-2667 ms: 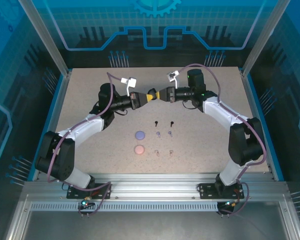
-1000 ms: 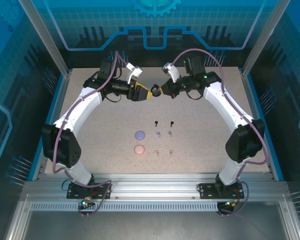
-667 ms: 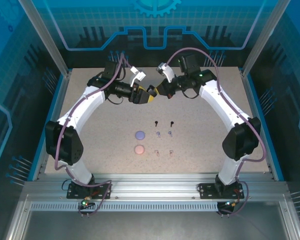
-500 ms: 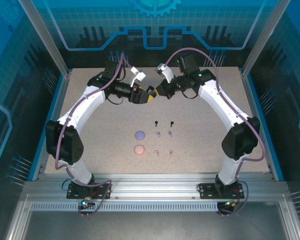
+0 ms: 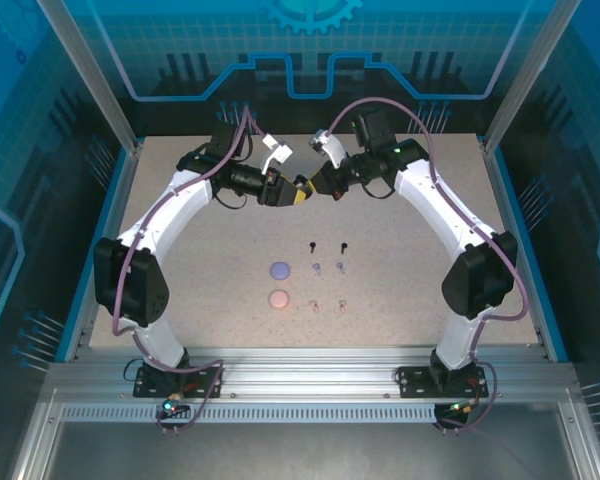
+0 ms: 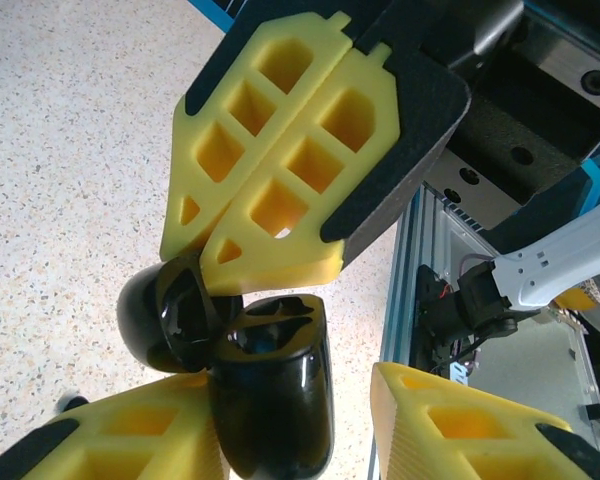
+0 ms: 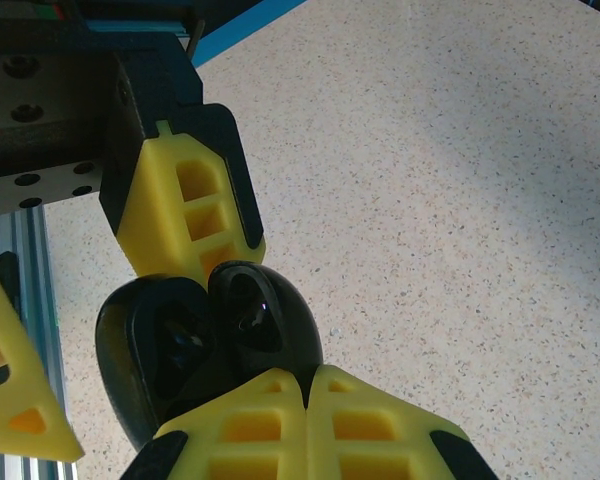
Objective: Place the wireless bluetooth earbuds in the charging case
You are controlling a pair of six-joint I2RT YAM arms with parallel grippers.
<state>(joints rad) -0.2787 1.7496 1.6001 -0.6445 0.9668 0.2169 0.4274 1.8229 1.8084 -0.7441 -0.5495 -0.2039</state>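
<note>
Big picture first: the bench (image 5: 410, 300) has the left arm (image 5: 165, 220) and right arm (image 5: 445, 215) both reaching to the middle of its far edge, where they meet in mid-air.

The right hand (image 7: 308, 390) has its pads squeezed together on the rim of the open black charging case (image 7: 180, 350), so I reckon that's what is carrying it. The left hand (image 6: 285, 380) is apart, straddling the case's other half. One pad is touching and the other is just clear.

For this handover I'd centre the left hand so both pads land together. I'd only release the right once that grip looks solid, because the shell is glossy and will likely twist.

A lavender case (image 5: 279, 270) and a pink case (image 5: 278, 298) sit mid-bench. The earbuds (image 5: 317, 267) lie loose just beside them, to the right.
</note>
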